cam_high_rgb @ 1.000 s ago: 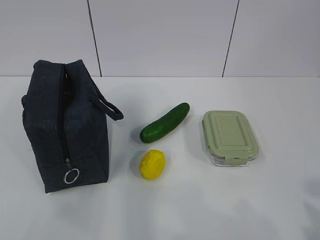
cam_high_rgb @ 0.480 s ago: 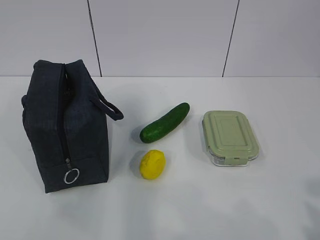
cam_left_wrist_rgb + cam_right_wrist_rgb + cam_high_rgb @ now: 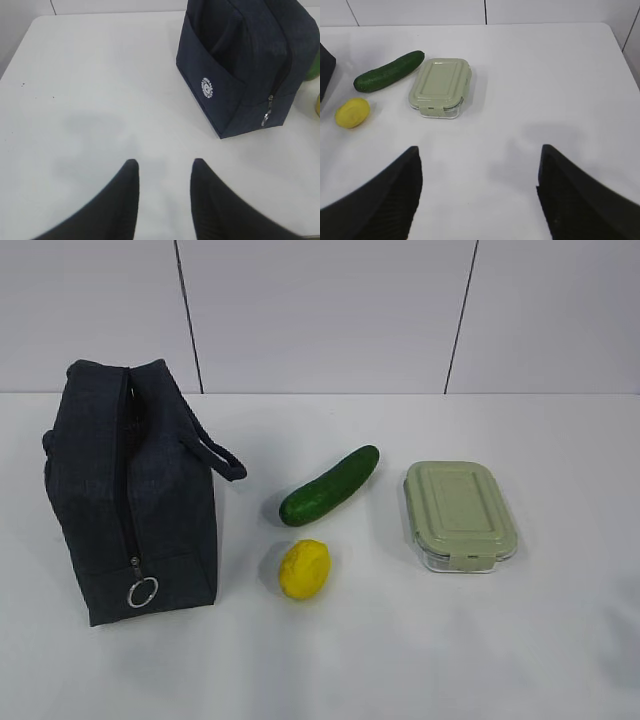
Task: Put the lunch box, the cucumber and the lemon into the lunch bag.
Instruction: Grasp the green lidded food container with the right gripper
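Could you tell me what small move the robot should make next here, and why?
Probably bring the right claw toward the lunch box. The cucumber, lemon and lunch box all lie outside the lunch bag, untouched; both claws are open and empty.

1. My left gripper (image 3: 162, 197) and right gripper (image 3: 477, 192): black.
2. Lunch bag (image 3: 130, 490): dark navy, white round logo (image 3: 206, 88).
3. Cucumber (image 3: 328, 486): dark green.
4. Lemon (image 3: 304, 568): bright yellow.
5. Lunch box (image 3: 459, 514): pale sage-green lid.
6. Table (image 3: 400, 640): white.
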Motion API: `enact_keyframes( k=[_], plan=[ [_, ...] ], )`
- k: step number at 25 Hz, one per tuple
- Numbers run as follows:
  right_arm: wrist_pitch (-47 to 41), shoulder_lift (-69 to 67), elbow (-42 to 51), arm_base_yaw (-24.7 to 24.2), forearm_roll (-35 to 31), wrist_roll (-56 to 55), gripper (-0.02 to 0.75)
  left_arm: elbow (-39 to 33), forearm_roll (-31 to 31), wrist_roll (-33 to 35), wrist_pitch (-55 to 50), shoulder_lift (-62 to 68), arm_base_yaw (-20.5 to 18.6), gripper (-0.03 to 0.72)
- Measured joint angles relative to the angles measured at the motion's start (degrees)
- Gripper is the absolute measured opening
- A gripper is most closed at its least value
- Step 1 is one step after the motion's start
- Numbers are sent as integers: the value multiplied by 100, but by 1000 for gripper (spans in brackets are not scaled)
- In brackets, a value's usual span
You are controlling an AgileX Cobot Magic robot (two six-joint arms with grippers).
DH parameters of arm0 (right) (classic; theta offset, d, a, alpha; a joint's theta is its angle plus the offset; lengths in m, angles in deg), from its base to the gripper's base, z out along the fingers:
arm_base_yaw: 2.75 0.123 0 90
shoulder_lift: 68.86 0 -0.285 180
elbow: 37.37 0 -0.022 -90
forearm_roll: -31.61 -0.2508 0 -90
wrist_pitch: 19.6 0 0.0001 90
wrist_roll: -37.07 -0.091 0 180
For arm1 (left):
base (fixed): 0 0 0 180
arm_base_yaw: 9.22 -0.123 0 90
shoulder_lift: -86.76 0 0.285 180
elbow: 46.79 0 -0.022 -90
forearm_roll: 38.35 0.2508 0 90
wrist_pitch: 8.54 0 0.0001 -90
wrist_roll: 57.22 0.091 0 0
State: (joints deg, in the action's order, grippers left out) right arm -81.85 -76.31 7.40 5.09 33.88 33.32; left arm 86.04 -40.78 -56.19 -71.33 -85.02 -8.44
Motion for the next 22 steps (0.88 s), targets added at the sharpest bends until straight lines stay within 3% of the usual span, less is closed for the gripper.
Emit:
enact_keyframes(
  k=[12,22],
  plan=[
    [159,-2350,-1328,0,-21,-192,563,0,0,0,0,0,0,240],
    [1364,-3817,-1453,0,-80,-257,563,0,0,0,0,0,0,240]
  ],
)
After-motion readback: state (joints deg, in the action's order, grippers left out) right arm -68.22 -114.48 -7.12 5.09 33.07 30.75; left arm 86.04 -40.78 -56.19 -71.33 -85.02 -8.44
